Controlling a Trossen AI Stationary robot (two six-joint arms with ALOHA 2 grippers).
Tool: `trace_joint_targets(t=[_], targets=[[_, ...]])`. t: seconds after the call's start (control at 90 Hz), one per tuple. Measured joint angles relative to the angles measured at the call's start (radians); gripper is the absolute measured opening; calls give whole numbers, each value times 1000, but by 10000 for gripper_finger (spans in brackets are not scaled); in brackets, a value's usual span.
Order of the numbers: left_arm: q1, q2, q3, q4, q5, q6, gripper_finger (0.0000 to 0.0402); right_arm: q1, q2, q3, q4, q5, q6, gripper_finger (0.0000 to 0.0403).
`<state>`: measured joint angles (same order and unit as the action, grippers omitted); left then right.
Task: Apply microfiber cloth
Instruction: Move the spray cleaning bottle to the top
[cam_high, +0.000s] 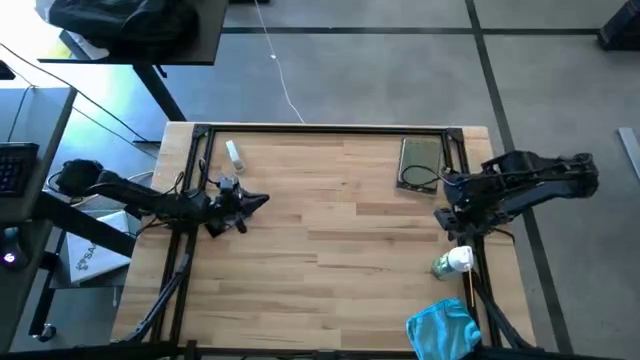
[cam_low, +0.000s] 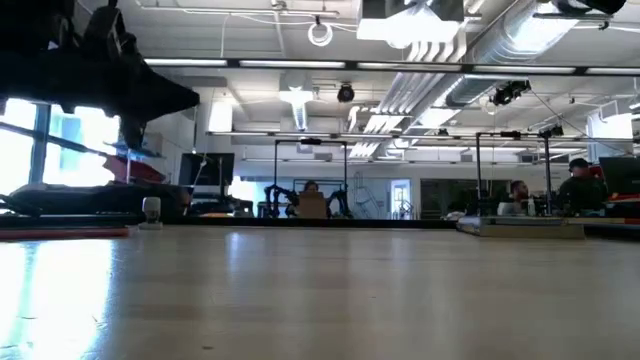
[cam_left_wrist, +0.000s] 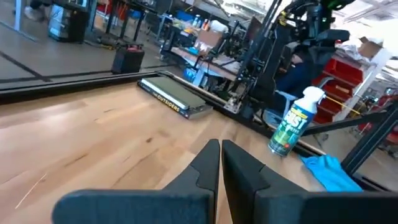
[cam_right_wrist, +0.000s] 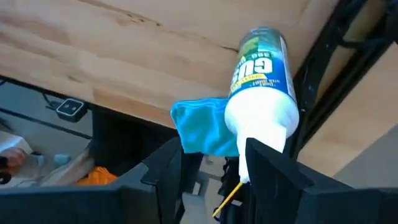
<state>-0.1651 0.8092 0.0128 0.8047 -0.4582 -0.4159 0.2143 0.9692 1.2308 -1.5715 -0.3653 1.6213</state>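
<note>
Light wooden plank bench (cam_high: 330, 240) framed by black metal rails along its edges. Broad bare centre, open from the left rail to the right rail.

Rumpled turquoise-blue microfiber cloth (cam_high: 443, 329) located lower right in the high view, at the bench's near edge, overhanging it. White-capped spray bottle with green label (cam_high: 453, 262) just above the cloth, beside the right rail. Flat dark book with grey cover (cam_high: 419, 162) at upper right, close to the far rail. Small pale cylindrical item (cam_high: 234, 153) at upper left.

Left gripper (cam_high: 255, 200) at centre left, above bare wood, fingers pressed nearly together in the left wrist view. Right gripper (cam_high: 452, 235) at centre right, directly above the bottle, fingers set wide in the right wrist view, the bottle cap beyond them, mostly behind the right finger; contact cannot be confirmed.

Left wrist view only: spine lettering on the book (cam_left_wrist: 174, 97), bottle (cam_left_wrist: 293, 122) standing upright. Right wrist view only: cloth (cam_right_wrist: 205, 127) hanging past the bench edge. Low view: smooth bench surface (cam_low: 320, 290), cloth not visible; people seated in the room behind.
</note>
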Motion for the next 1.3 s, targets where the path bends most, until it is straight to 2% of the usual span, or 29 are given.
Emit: trace_joint_targets(t=[0.244, 0.422, 0.744, 0.844, 0.967, 1.033, 1.1, 1.178, 1.3], targets=[[-8, 87, 0, 118, 3, 8, 0, 69, 1, -53, 0, 14, 96, 149], [-8, 109, 3, 129, -1, 9, 0, 105, 1, -69, 0, 24, 108, 149], [-8, 130, 33, 129, 0, 9, 0, 109, 0, -69, 0, 171, 101, 149], [-8, 137, 42, 129, 1, 9, 0, 109, 0, -69, 0, 251, 98, 149], [-8, 145, 48, 125, 2, 9, 0, 109, 1, -69, 0, 398, 37, 149], [-8, 148, 51, 128, 3, 9, 0, 107, 5, -69, 0, 438, 6, 149], [-8, 148, 51, 128, 10, 9, 0, 105, 17, -69, 5, 429, -46, 149], [-8, 148, 51, 127, 12, 8, 0, 104, 37, -68, 30, 357, -98, 149], [-8, 148, 51, 127, 8, 9, 0, 105, 92, -36, 141, 303, -170, 149]])
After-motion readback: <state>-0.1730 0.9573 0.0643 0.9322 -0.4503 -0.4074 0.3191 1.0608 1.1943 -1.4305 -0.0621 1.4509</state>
